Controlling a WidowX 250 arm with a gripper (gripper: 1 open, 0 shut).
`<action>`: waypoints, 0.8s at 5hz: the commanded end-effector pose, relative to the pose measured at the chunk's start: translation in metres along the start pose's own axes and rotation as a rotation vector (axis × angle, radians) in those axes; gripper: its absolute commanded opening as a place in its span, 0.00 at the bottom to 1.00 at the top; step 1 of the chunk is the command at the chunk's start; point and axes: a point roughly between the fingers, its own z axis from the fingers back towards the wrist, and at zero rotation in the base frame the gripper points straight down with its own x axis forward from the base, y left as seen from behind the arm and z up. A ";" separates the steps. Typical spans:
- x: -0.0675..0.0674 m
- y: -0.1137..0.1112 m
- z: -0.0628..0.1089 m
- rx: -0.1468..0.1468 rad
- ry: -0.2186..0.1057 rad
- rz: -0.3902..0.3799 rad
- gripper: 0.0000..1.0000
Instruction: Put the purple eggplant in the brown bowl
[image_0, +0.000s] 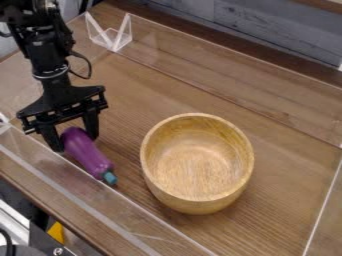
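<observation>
Gripper (70, 133) clamped on purple eggplant (88, 153), long axis slanting toward near-right, brown bowl (198, 161) to the right

Glossy purple eggplant (88, 151) lying flat, teal stem toward the near edge, just left of upright, empty light-brown wooden bowl (198, 162).

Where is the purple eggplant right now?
The purple eggplant lies on the wooden table at lower left, under the gripper, left of the brown bowl, which is empty.
</observation>
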 end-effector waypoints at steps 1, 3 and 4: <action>0.003 -0.003 0.013 -0.013 -0.042 -0.009 0.00; 0.001 -0.004 0.021 -0.005 -0.044 -0.006 0.00; -0.001 -0.004 0.025 -0.002 -0.043 -0.005 0.00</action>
